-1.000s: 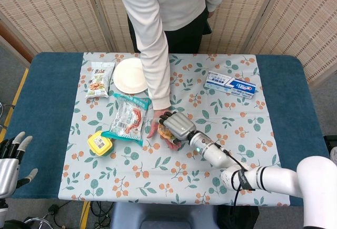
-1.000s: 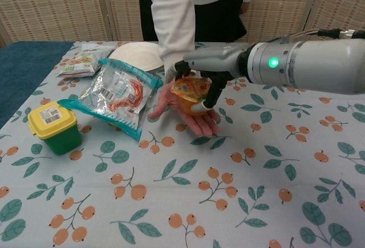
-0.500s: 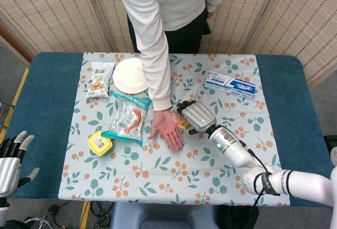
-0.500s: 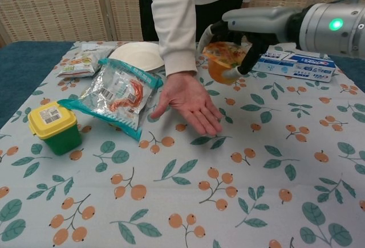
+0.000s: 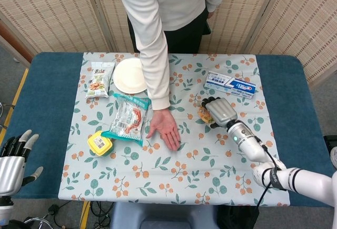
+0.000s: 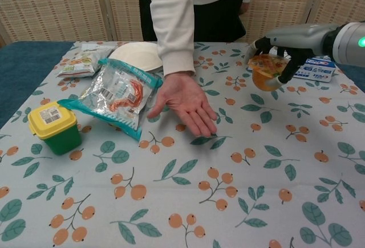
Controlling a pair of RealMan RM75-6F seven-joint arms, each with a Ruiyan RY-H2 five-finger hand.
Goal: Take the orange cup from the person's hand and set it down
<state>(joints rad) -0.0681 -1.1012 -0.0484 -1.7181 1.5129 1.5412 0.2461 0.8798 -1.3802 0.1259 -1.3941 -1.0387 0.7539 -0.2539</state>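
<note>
My right hand [image 5: 220,111] [image 6: 283,47] grips the orange cup [image 6: 264,71] [image 5: 204,115], a small clear cup with a printed foil lid, and holds it above the floral cloth, right of the person's hand. The person's hand [image 5: 166,129] [image 6: 186,101] lies palm up and bare at the table's middle. My left hand [image 5: 13,160] hangs off the table's left edge, fingers spread, holding nothing.
A blue-and-white box [image 5: 230,85] [image 6: 315,69] lies just behind the cup. A foil snack bag [image 5: 128,117], a yellow-lidded green tub [image 5: 99,144], a white plate [image 5: 129,75] and a small snack packet [image 5: 98,79] fill the left half. The person stands at the far edge.
My right hand lifted the orange cup off the person's palm and carried it right, away from their hand. The palm stays open on the table. The left hand barely moved.
</note>
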